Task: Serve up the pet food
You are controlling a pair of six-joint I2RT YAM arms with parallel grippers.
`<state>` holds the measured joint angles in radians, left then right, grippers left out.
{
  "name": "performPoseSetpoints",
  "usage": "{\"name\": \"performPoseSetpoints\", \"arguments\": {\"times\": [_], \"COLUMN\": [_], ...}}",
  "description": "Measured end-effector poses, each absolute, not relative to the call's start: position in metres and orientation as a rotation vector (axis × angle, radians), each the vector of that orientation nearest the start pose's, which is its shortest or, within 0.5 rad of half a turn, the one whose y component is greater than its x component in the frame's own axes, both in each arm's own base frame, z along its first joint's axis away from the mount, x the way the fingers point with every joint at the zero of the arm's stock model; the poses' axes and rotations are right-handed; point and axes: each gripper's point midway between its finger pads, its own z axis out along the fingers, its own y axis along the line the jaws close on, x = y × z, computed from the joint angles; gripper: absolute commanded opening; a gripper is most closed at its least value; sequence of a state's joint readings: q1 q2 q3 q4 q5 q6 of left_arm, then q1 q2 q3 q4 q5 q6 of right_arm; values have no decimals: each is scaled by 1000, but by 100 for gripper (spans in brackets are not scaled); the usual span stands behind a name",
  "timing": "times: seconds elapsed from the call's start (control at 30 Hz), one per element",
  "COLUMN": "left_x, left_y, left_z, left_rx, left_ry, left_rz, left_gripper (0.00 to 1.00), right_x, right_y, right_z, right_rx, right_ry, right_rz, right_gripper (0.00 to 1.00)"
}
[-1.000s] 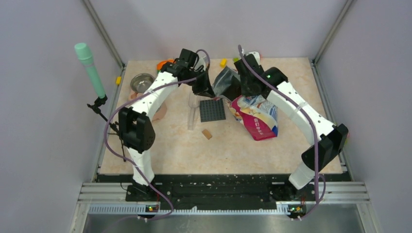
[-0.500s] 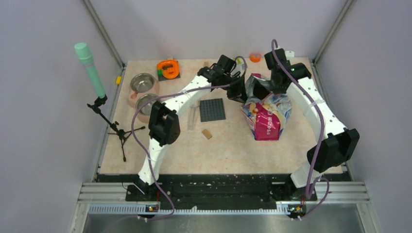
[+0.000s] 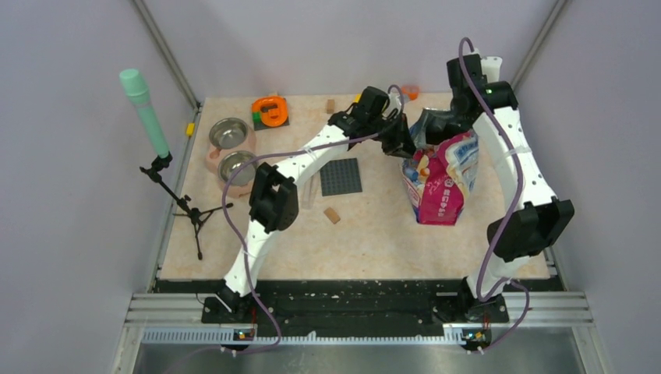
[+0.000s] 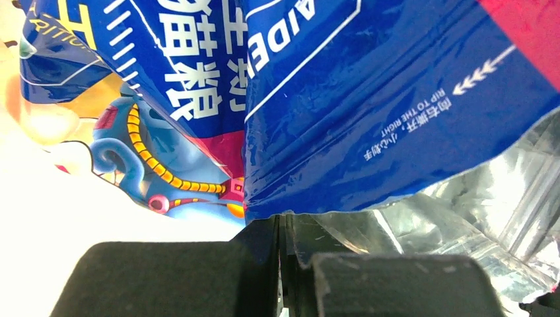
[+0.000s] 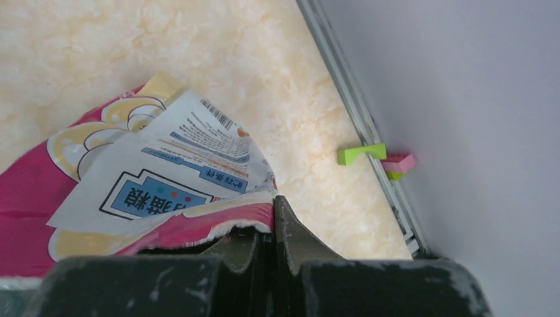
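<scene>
We see the table (image 3: 374, 241), a pale marbled top, with both arms reaching toward its far right part. The left arm (image 3: 296, 164) stretches across from the left, and the right arm (image 3: 518, 171) bends up and over from the right.

Between them is the pet food bag (image 3: 440, 179), glossy pink and blue. Its top is raised at the far right of the table and its bottom points toward the near edge. The silver lining of its open mouth shows between the two arms.

The left pincer (image 4: 280, 221) is pressed together on the blue rim of the bag's mouth. The right pincer (image 5: 272, 211) is pinched on the torn pink rim on the other side.

A mint-green-tipped stand (image 3: 144, 109) rises on a small tripod just inside the table's left edge. A dark grey studded plate (image 3: 341, 176) lies flat near the middle, well apart from the bag.

Two steel bowls (image 3: 229, 132) (image 3: 236, 166) sit side by side near the left edge, and an orange object (image 3: 270, 110) is behind them. A small tan block (image 3: 333, 215) lies just in front of the plate.

By the right wall rests a green brick (image 5: 361, 153), touching a pink one (image 5: 400, 162).
</scene>
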<state>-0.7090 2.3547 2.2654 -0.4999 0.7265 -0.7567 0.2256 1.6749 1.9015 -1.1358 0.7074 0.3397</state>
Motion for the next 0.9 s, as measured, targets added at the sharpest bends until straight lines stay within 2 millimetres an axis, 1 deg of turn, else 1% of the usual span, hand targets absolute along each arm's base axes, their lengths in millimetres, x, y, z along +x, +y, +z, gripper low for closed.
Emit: {"name": "performPoseSetpoints", "arguments": {"times": [0.17, 0.27, 0.37, 0.5, 0.57, 0.63, 0.67, 0.73, 0.8, 0.83, 0.9], "left_x": [365, 369, 378, 391, 397, 401, 403, 405, 407, 409, 413], "left_y": [-491, -491, -488, -480, -473, -463, -455, -440, -418, -409, -384], "left_z": [216, 220, 228, 231, 230, 227, 222, 214, 204, 201, 197], "left_rx": [422, 402, 374, 340, 326, 320, 309, 290, 264, 253, 234], "left_ry": [2401, 2386, 2356, 2340, 2344, 2356, 2374, 2403, 2438, 2448, 2473], "left_rz": [-1566, -1586, -1612, -1614, -1610, -1596, -1580, -1550, -1507, -1491, -1444], "left_gripper": [0, 0, 0, 0, 0, 0, 0, 0, 0, 0, 0], "right_x": [396, 402, 408, 412, 411, 410, 409, 408, 407, 405, 403], "right_y": [-14, -12, -8, 4, 20, 41, 51, 76, 96, 107, 122], "right_z": [315, 321, 324, 326, 326, 325, 324, 317, 310, 306, 299], "right_rx": [386, 361, 348, 317, 276, 217, 192, 132, 85, 62, 24], "right_ry": [2232, 2238, 2237, 2232, 2232, 2235, 2236, 2239, 2241, 2246, 2259], "right_rz": [-572, -571, -561, -540, -524, -495, -484, -446, -409, -379, -327], "right_gripper": [0, 0, 0, 0, 0, 0, 0, 0, 0, 1, 14]}}
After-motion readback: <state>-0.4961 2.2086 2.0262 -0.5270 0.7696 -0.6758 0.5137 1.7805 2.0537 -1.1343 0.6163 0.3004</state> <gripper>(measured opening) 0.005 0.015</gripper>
